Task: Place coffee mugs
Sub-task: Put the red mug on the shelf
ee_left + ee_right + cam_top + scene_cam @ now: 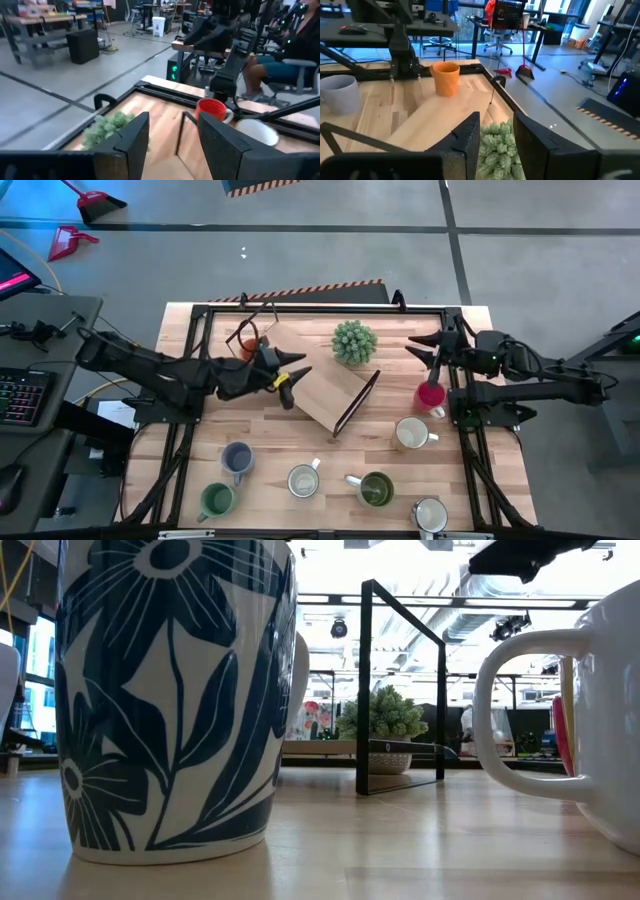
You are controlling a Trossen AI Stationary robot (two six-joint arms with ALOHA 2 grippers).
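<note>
Flanking a spiky potted plant (355,341) on pale wood, both grippers' jaws spread, empty.

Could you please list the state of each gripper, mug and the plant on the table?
left gripper: open, empty, over the table's back left.
right gripper: open, empty, over the table's back right.
red mug: upright.
orange mug: upright.
Other mugs: upright along the front.
potted plant: upright.

Eight mugs (431,396), one potted plant (355,342), one wooden rack (328,393).
</note>
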